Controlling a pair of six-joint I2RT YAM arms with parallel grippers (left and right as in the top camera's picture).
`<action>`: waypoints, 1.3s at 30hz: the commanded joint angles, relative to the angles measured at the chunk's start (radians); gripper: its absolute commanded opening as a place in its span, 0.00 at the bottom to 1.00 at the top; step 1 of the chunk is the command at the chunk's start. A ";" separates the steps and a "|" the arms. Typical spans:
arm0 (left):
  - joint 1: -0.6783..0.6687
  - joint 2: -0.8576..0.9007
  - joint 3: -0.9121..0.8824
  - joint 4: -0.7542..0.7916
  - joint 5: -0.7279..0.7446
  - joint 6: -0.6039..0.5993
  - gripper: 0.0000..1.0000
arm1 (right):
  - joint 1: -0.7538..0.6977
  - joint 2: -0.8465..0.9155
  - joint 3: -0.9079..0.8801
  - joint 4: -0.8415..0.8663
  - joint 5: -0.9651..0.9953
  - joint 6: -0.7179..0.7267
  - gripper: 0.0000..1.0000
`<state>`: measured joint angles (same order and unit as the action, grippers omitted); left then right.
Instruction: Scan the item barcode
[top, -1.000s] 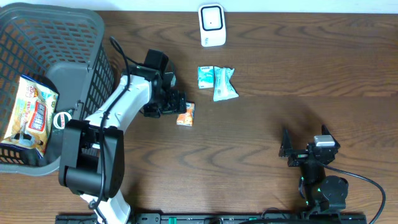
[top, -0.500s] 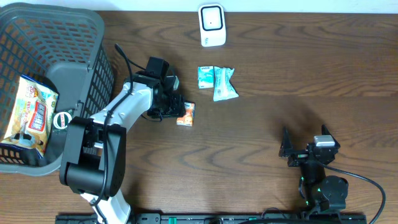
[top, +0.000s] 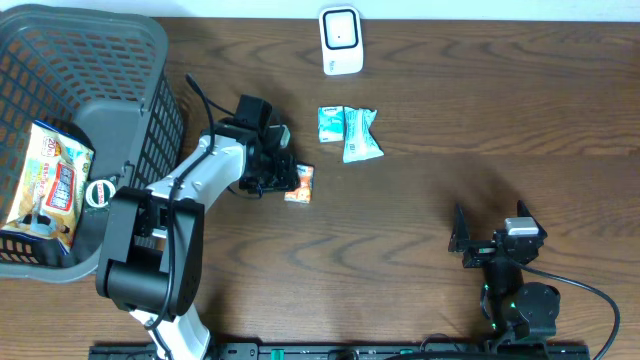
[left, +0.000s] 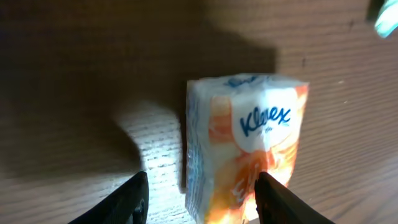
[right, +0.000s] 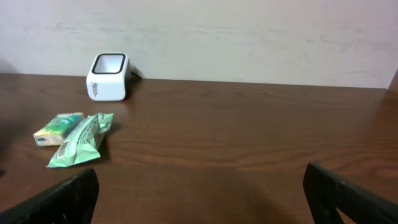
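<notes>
Nearest to the robot's base, the right gripper (top: 490, 236) (right: 199, 208) sits well above the table (top: 480, 120), at the right side. Its jaws are spread wide, released; in the wrist view the two dark fingertips (right: 68, 199) stand at the btm corners w/ only bare wood btw them.

Further out, approx. mid-table and left of centre, the left gripper (top: 283, 178) (left: 204, 198) is down at the item, a small Kleenex pack (top: 299, 184) (left: 249, 143). The pack lies flat on the wood, white w/ orange print, and the blue word "Kleenex" reads clearly on its top face; other writing on it can't be read. The jaws are part-way apart and stand astride the near end of the pack. One finger (left: 273, 199) overlaps the pack's edge, the other has a lit strip of table btw it and the pack, so the jaws are not clenched on it.

Beyond, two more pkgs lie side by side and touching: a small teal pack (top: 330, 124) (right: 58, 127) and a longer green pouch (top: 362, 135) (right: 78, 146). Their print is too small to read.

At the far edge stands the white scanner (top: 341, 41) (right: 107, 77), well apart from the Kleenex pack.

At the left side a grey basket (top: 130, 125) holds a bag (top: 50, 185) w/ red and yellow label; "20" seems legible, the rest not.
</notes>
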<state>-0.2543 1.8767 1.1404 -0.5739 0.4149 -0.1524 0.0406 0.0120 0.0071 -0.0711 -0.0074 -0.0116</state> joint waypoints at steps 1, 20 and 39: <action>0.000 0.014 -0.040 0.018 0.024 0.010 0.54 | 0.006 -0.005 -0.002 -0.005 0.001 0.007 0.99; 0.005 -0.036 -0.012 0.060 0.007 0.010 0.07 | 0.006 -0.005 -0.002 -0.005 0.001 0.007 0.99; 0.001 -0.285 0.021 0.082 -0.167 -0.059 0.08 | 0.006 -0.005 -0.002 -0.005 0.001 0.007 0.99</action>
<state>-0.2554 1.5845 1.1507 -0.4999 0.1059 -0.1631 0.0406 0.0120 0.0071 -0.0711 -0.0074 -0.0116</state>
